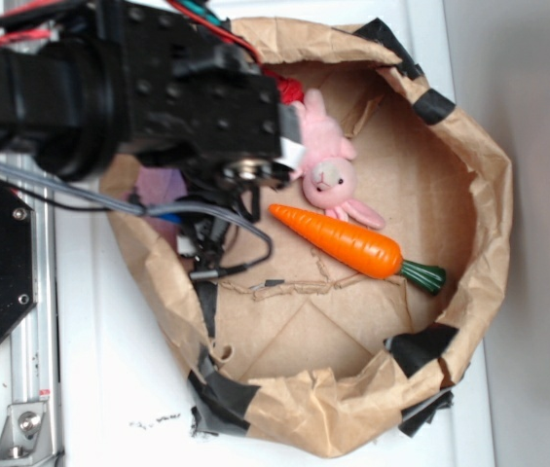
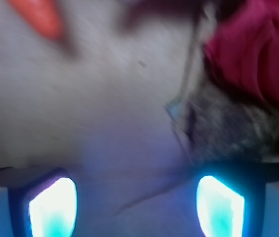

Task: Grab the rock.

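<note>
In the wrist view the rock (image 2: pixel 233 123), a mottled brown-grey lump, lies at the right, just above my right fingertip, with the red cloth lump (image 2: pixel 255 49) right behind it. My gripper (image 2: pixel 137 207) is open, its two glowing pads wide apart with only bare paper between them; the rock sits off to the right of the gap. In the exterior view the black arm (image 1: pixel 158 88) covers the bin's upper left, and the rock is hidden under it. The gripper itself is hidden there too.
A brown paper-lined bin (image 1: pixel 469 146) with black tape holds a pink plush bunny (image 1: pixel 328 170) and an orange toy carrot (image 1: pixel 348 243), whose tip shows in the wrist view (image 2: pixel 38 17). Grey cables (image 1: pixel 197 219) hang from the arm. A metal rail runs along the left.
</note>
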`<state>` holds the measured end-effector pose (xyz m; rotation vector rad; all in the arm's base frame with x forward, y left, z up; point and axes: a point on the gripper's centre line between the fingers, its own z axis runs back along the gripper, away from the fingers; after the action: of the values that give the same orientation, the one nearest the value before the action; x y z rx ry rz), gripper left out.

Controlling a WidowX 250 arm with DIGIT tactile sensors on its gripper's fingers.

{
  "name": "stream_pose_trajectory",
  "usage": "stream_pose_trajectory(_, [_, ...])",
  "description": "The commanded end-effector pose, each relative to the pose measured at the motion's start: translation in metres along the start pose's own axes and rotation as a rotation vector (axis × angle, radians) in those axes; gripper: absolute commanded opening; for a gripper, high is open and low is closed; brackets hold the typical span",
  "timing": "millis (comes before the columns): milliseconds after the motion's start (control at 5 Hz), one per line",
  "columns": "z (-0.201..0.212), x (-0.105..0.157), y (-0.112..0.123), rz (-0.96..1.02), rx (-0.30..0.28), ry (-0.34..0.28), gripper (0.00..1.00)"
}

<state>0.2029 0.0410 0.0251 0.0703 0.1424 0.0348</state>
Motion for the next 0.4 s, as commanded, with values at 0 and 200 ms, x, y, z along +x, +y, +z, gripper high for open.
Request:
stream_pose_trajectory(0, [0.008,-0.018,0.009,0.035,0.041,-0.091,1.00])
stream_pose_trajectory(200, [0.014,-0.021,0.019,0.082,0.050,-0.105,1.00])
